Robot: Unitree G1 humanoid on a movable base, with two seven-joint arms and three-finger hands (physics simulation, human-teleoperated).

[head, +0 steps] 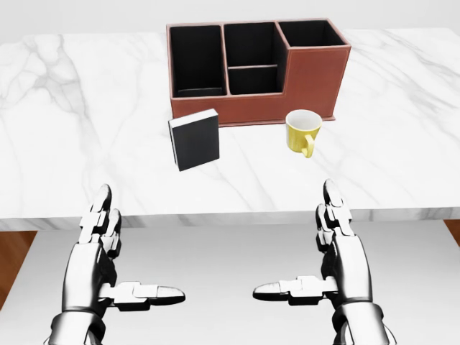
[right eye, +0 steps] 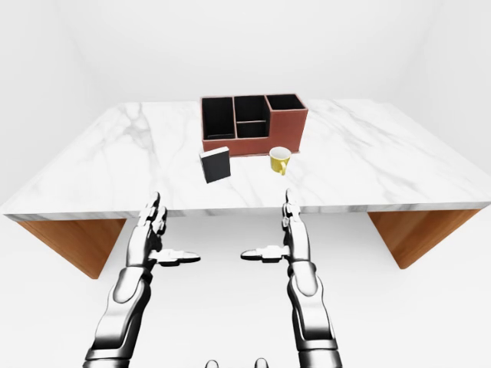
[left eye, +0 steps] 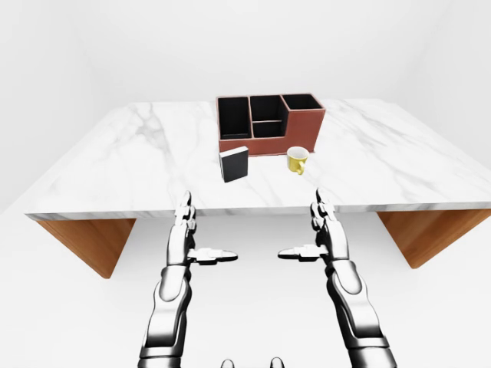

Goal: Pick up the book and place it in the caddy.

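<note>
A black book [head: 195, 139] stands upright on the marble table [head: 86, 129], just below the left part of the caddy in the head view. The red-brown caddy [head: 313, 77] has several dark compartments, all empty as far as I can see. My left hand [head: 118, 259] hovers open below the table's near edge, fingers spread and thumb pointing inward. My right hand [head: 316, 255] mirrors it on the right, also open. Both hands are well short of the book and hold nothing.
A yellow mug [head: 302, 131] stands right of the book, just below the caddy's right half. The table rests on wooden supports [left eye: 88, 239] at both ends. White floor lies beneath my hands.
</note>
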